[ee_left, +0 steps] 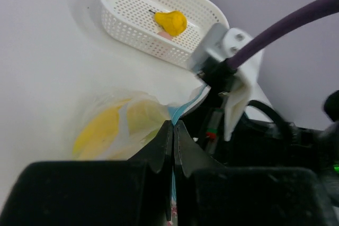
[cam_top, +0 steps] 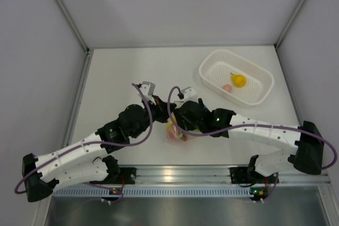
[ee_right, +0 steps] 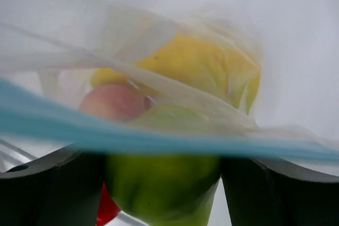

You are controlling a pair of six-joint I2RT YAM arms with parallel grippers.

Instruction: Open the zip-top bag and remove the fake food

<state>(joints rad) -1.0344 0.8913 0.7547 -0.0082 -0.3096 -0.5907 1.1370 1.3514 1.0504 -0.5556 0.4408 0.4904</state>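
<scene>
**One bag pinched by its strip, four pieces inside, two in the basket**

We count one small clear crinkly zip-top bag (cam_top: 175, 132), low in the centre of the top view, on the white table (cam_top: 122, 72) where the two wrists meet. The wrists cover most of it there.

The left gripper (ee_left: 173, 130) is closed tight, its two black fingers pinching the bag's light blue zip strip (ee_right: 159, 142) at the bag's edge.

The right gripper (ee_right: 163, 194) stands wide. Its two dark fingers sit at the lower corners of the right wrist view, and the green plastic pear (ee_right: 159, 183) fills the gap between them, against both.

Through the film we make out four pieces: that pear, a yellow plastic banana bunch (ee_right: 196, 67) above it, a pinkish round fruit (ee_right: 114, 101) to the left and a red piece (ee_right: 108, 210) at the bottom. The film and the strip lie across this view and blur everything.

One white perforated plastic basket (ee_left: 132, 30) sits at the upper right of the top view, well apart from the bag. It holds two pieces: a yellow pear-shaped fruit (cam_top: 238, 80) and a pink piece (cam_top: 227, 88) just beside it.

A purple cable (ee_left: 296, 22) loops over each wrist, two in all.
</scene>
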